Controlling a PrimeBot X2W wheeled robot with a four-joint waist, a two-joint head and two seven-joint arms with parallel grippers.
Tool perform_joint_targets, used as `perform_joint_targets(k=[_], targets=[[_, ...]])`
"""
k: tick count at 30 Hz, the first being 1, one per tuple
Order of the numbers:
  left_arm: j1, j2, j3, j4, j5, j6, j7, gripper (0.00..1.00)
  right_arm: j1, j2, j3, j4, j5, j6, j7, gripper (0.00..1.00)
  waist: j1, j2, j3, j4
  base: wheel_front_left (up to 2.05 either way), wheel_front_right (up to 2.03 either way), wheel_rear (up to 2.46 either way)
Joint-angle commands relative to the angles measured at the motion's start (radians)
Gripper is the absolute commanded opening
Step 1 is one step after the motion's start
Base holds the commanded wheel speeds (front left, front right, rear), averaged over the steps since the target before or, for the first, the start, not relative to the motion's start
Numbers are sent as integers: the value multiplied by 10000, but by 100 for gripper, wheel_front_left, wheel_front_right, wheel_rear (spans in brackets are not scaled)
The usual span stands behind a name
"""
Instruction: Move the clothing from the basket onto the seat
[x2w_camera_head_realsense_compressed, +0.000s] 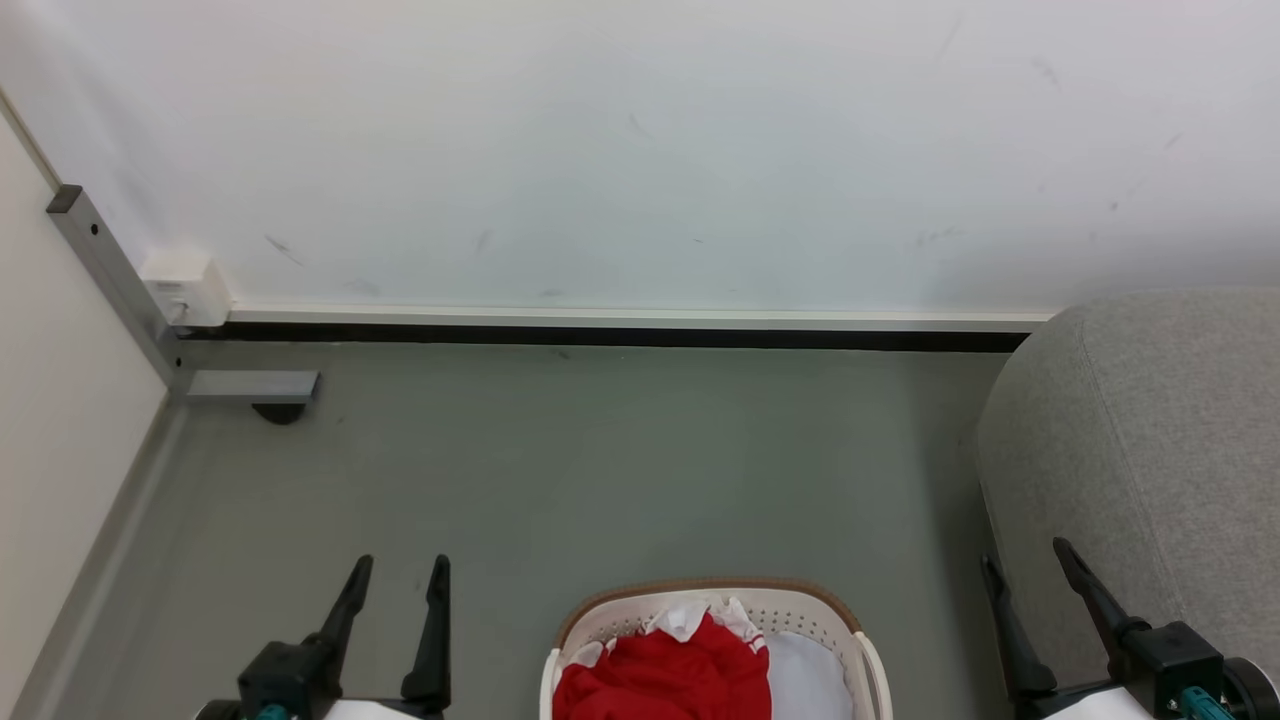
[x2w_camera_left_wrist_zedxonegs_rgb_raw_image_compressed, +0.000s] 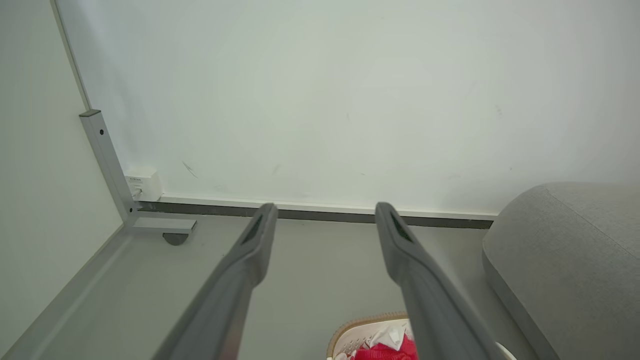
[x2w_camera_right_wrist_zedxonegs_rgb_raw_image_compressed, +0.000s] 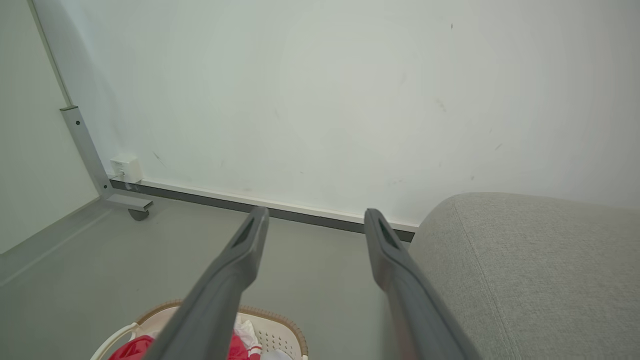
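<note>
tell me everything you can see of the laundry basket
The basket is cream-white plastic with a rounded far end, small holes through its wall, a brown band along the rim and a pale handle loop at its side. It stands upright on the grey floor, left of the seat, its near part cut off by the head view's bottom edge. Inside lie the red clothing and a white cloth. Neither the left claw nor the right claw touches it.
</note>
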Motion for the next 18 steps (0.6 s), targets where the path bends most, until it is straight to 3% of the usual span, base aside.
perform_joint_targets(k=[1, 18], targets=[[99, 80, 52, 26, -70, 1, -7, 100, -51, 21, -42, 46, 98, -21, -3, 100, 0, 0, 6, -14, 0, 0, 0], [-35, 77, 139, 145, -253, -78, -7, 100, -166, 48, -150, 39, 247, -21, -3, 100, 0, 0, 96, -114, 0, 0, 0]])
